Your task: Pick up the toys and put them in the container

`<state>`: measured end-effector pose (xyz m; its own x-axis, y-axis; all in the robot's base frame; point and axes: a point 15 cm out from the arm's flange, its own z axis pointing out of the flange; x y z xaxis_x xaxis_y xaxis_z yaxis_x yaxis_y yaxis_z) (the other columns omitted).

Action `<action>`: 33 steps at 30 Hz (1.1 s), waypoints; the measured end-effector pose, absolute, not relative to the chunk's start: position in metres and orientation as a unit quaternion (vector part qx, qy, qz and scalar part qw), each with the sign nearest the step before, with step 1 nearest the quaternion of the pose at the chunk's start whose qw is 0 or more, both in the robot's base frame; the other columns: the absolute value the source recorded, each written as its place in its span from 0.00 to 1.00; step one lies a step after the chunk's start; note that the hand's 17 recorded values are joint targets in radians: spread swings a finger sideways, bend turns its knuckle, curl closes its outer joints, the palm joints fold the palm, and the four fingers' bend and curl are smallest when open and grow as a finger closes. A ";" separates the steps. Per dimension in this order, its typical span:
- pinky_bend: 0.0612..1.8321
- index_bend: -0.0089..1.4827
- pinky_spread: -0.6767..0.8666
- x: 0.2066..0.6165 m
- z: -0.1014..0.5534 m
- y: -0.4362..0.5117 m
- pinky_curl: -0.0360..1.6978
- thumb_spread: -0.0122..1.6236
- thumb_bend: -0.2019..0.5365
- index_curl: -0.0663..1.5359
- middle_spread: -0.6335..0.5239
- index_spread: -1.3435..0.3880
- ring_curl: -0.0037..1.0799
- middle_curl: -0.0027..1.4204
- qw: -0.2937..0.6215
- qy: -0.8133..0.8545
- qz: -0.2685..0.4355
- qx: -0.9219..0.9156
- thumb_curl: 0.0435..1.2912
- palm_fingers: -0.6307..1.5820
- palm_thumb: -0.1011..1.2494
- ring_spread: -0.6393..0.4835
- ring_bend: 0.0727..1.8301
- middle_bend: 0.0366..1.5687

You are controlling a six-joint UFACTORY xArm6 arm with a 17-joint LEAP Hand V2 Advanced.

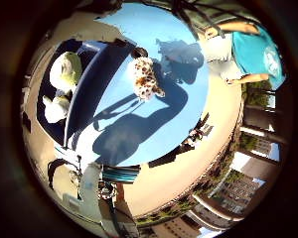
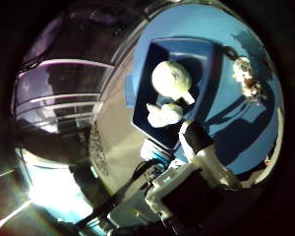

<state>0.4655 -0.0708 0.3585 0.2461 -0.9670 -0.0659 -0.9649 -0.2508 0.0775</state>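
A spotted brown and white plush toy [image 1: 144, 77] lies on the blue table [image 1: 179, 114], a short way from the dark blue container [image 2: 192, 47]. Inside the container lie a round cream plush toy [image 2: 172, 77] and a smaller white plush toy [image 2: 164, 114]. The little finger side palm view also shows the container's wall [image 1: 89, 59] with the cream toy [image 1: 65, 69] in it. My hand [image 2: 202, 162] is above the table next to the container. Its white and black fingers are relaxed and hold nothing.
The blue table ends in a curved edge, with tan paved ground [image 1: 189, 174] beyond it. A metal railing and a grey wall [image 2: 64, 88] stand on the container's side.
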 end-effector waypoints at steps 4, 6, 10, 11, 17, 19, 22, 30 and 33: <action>0.43 0.11 0.74 0.479 0.328 -0.106 0.14 0.70 0.23 0.25 0.66 0.73 0.30 0.26 0.026 -0.638 -0.069 0.767 0.29 0.33 0.55 0.84 0.24 0.10; 0.43 0.12 0.74 0.486 0.314 -0.119 0.14 0.70 0.23 0.24 0.66 0.74 0.30 0.26 0.030 -0.647 -0.078 0.758 0.29 0.33 0.54 0.84 0.24 0.10; 0.42 0.11 0.74 0.494 0.295 -0.141 0.13 0.70 0.24 0.23 0.66 0.76 0.29 0.25 0.034 -0.662 -0.087 0.744 0.29 0.35 0.54 0.84 0.23 0.10; 0.42 0.11 0.74 0.493 0.290 -0.146 0.13 0.70 0.24 0.23 0.66 0.77 0.29 0.25 0.037 -0.665 -0.091 0.740 0.28 0.35 0.54 0.84 0.24 0.10; 0.42 0.12 0.74 0.494 0.264 -0.164 0.12 0.70 0.24 0.22 0.65 0.78 0.29 0.25 0.057 -0.670 -0.099 0.733 0.28 0.35 0.54 0.84 0.24 0.09; 0.42 0.11 0.74 0.495 0.255 -0.167 0.12 0.71 0.24 0.22 0.65 0.77 0.29 0.25 0.062 -0.672 -0.101 0.731 0.28 0.36 0.54 0.84 0.23 0.09; 0.43 0.11 0.75 0.498 0.236 -0.171 0.12 0.71 0.24 0.22 0.65 0.77 0.29 0.24 0.069 -0.675 -0.108 0.726 0.28 0.36 0.54 0.84 0.23 0.09; 0.44 0.11 0.75 0.499 0.186 -0.164 0.11 0.71 0.24 0.21 0.66 0.78 0.29 0.24 0.092 -0.683 -0.140 0.711 0.27 0.37 0.54 0.85 0.24 0.09; 0.44 0.11 0.75 0.499 0.172 -0.154 0.11 0.71 0.24 0.21 0.66 0.79 0.29 0.24 0.106 -0.680 -0.147 0.710 0.27 0.38 0.54 0.85 0.25 0.11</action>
<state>0.4992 -0.1544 0.1720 0.0305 -0.9974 -0.0649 -0.9348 -0.0514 0.3513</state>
